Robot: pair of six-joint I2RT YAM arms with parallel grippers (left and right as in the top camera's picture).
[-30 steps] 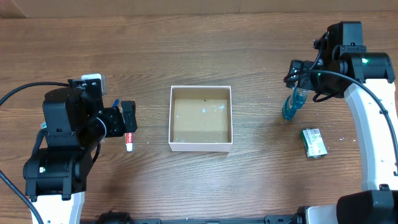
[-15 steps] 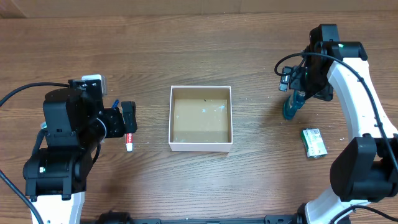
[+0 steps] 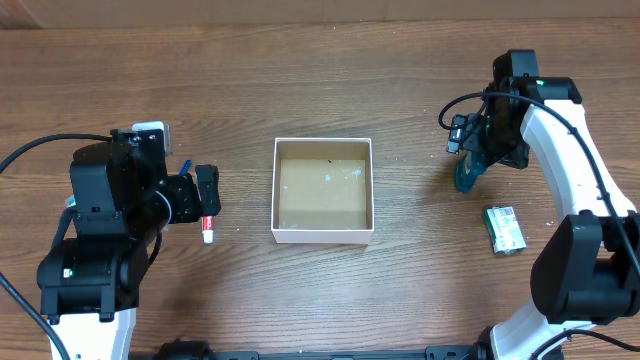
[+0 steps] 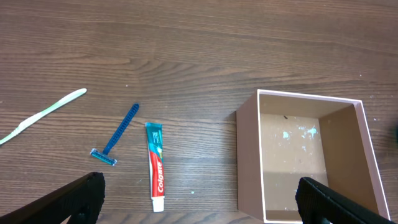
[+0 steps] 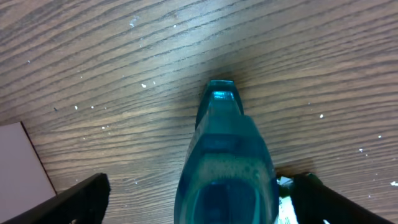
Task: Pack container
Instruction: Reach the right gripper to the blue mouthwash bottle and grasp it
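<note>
Container (image 3: 322, 237) sits at the middle of the worktop (image 3: 320, 80), brown floor up. Right fingers (image 5: 87, 194) spread, one to each side of an upright blue bottle (image 5: 227, 162). Left fingers (image 4: 79, 196) spread wide above a toothpaste tube (image 4: 156, 165).

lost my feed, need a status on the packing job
Left gripper open near toothpaste. Right gripper open, straddling blue bottle. Container empty. Nothing in its way.

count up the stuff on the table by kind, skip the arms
toothbrush: 1
razor: 1
toothpaste tube: 1
blue bottle: 1
green packet: 1
cardboard box: 1
total: 6
</note>
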